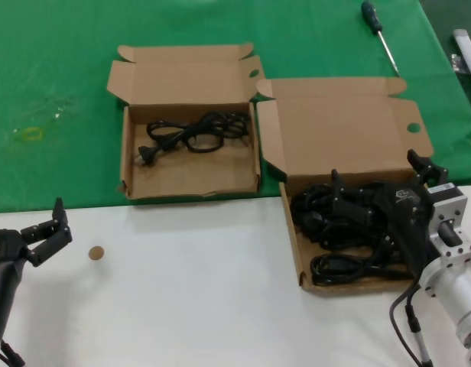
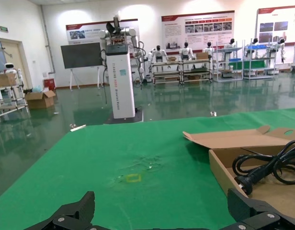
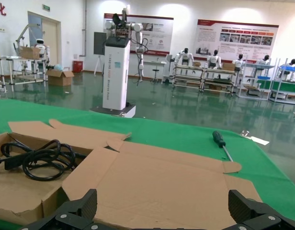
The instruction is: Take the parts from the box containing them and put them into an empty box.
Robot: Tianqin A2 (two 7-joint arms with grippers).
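Now right gripper (image 1: 381,202) over parts (image 1: 335,229) (jaws spread)

Both boxes are plain brown cardboard: the smaller box (image 1: 191,177) and, beside it, the larger box (image 1: 346,130). The cords (image 1: 196,131) in the smaller box are black, as is the cord pile (image 1: 335,229) in the larger. Beyond the larger box lies a dark-handled screwdriver (image 1: 379,35). The worktop (image 1: 205,298) is white, with a green cloth (image 1: 52,92) under the boxes.

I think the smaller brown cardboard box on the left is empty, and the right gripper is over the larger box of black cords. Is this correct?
Not quite. The smaller brown cardboard box is not empty: one black power cord already lies in it, as the head view shows. The rest holds: the right gripper is over the larger brown cardboard box of black cords.
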